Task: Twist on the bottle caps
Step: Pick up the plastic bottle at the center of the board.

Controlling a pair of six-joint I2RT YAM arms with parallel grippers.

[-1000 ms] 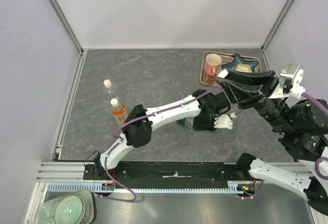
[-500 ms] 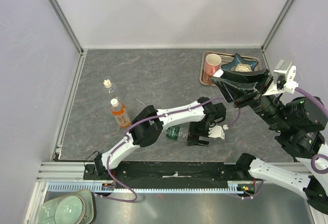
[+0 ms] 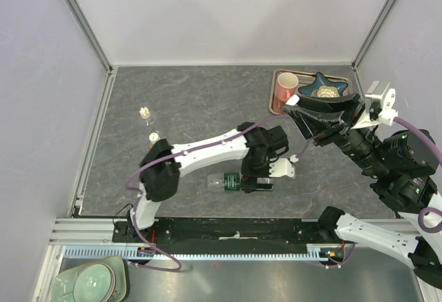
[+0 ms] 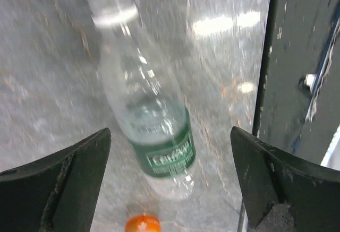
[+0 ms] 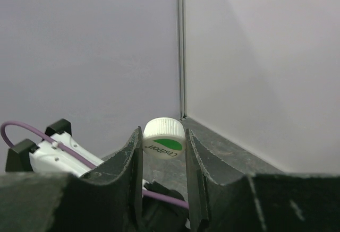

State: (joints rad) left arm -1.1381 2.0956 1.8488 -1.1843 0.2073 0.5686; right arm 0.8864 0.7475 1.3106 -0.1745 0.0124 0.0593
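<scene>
On its side at near centre, neck pointing right: clear green-label bottle (image 3: 224, 182). Upright at far left: tiny clear bottle (image 3: 145, 114). Just nearer, mostly hidden: orange bottle (image 3: 153, 137). Raised at right, pinched in right gripper (image 5: 162, 143): white green-printed cap (image 5: 164, 130).

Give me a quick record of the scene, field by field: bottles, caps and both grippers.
Left gripper: open, over the clear green-labelled plastic bottle
That bottle: lying on its side
Right gripper: shut on small white round plastic cap
Orange drink bottle: upright, mostly hidden by left arm
Tiny clear bottle: upright, far left
</scene>
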